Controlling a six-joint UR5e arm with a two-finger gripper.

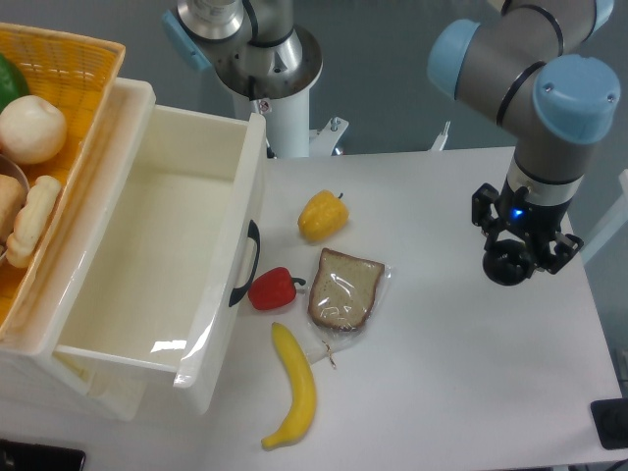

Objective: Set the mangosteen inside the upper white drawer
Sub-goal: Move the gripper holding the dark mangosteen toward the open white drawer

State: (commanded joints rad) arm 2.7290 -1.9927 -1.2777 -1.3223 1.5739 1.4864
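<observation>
The mangosteen [507, 264] is a near-black round fruit at the right side of the table, sitting between the black fingers of my gripper [514, 257]. The gripper hangs from the arm's wrist and is shut on the fruit. I cannot tell whether the fruit touches the tabletop. The upper white drawer [147, 255] stands pulled open at the far left, with its curved black handle [245, 263] facing the table's middle. Nothing lies inside the drawer. The gripper is well to the right of it.
Between gripper and drawer lie a yellow pepper [322, 215], a red pepper [273, 288], a bagged slice of bread [345, 288] and a banana [293, 387]. An orange wicker basket [83, 74] with food sits on top at the upper left. The arm's base [263, 59] stands behind the drawer.
</observation>
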